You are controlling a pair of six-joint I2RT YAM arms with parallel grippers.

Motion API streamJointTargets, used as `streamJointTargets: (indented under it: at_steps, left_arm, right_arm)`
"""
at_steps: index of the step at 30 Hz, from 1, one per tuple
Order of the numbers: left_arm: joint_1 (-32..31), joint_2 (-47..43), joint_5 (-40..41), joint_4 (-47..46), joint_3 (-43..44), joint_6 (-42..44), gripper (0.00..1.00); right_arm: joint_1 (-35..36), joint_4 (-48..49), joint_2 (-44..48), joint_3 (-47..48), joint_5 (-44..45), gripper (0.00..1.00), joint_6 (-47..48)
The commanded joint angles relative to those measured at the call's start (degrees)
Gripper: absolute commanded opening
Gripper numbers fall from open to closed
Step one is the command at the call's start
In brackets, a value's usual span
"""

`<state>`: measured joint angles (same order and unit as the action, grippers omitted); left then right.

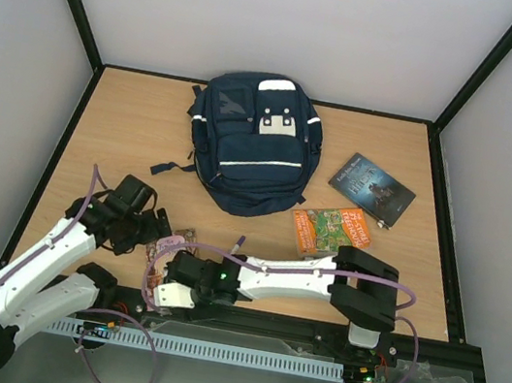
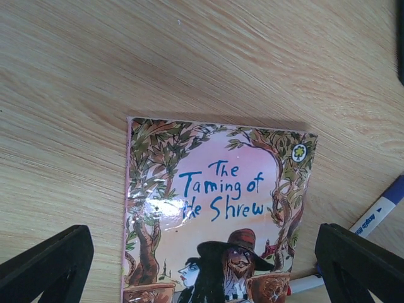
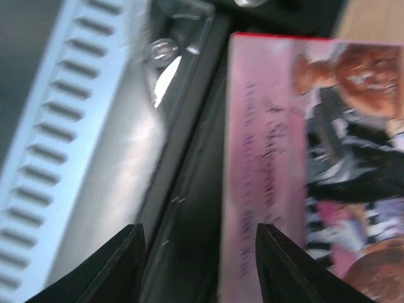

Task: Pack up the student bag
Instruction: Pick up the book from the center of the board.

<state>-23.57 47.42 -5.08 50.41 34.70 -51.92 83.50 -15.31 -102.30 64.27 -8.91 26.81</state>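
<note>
We see a wooden tabletop (image 1: 128, 131). On it lie a navy backpack (image 1: 246, 165) at the far middle, a dark book (image 1: 372, 187) to its right, an orange-green book (image 1: 330, 231) nearer, and up front a pink book (image 2: 214, 214) with a pen (image 2: 372, 218) just beside it.

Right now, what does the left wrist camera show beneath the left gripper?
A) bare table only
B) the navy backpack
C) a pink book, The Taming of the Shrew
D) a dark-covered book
C: the title reads plainly on the pink book under the open left gripper.
</note>
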Motion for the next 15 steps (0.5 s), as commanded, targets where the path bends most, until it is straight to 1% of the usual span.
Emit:
streamJointTargets:
  at_steps: [1, 4, 5, 7, 10, 12, 15]
  left_arm:
    - [0.99, -0.77, -0.75, -0.3, -1.53, -0.73, 0.99]
    - [2.85, 0.5, -1.03, -3.12, -1.76, 0.24, 0.99]
    - [4.46, 1.33, -1.38, -4.2, -1.87, 0.77, 0.99]
    - [8.87, 2.78, -4.72, -6.95, -2.98, 2.56, 0.99]
    - [15.29, 3.69, -7.22, -9.68, -4.95, 4.95, 0.99]
    - [18.52, 4.22, -8.32, -10.94, -5.77, 6.42, 0.99]
    - [21.16, 6.03, -10.11, -12.94, -5.93, 7.92, 0.99]
  right_arm:
    - [0.26, 1.71, -4.21, 4.64, 6.82, 0.47, -0.84]
    - [0.26, 1.83, -6.47, 5.38, 8.47, 0.46, -1.15]
    - [0.26, 2.5, -6.69, 4.78, 8.83, 0.46, -1.2]
    - [0.25, 3.8, -7.21, 4.03, 10.15, 0.46, -1.59]
    - [0.21, 5.31, -8.43, 3.5, 14.79, 0.46, -2.58]
    - [-0.3, 5.9, -9.42, 3.84, 17.71, 0.45, -3.65]
    - [-2.15, 6.58, -10.29, 4.68, 18.3, 0.44, -5.58]
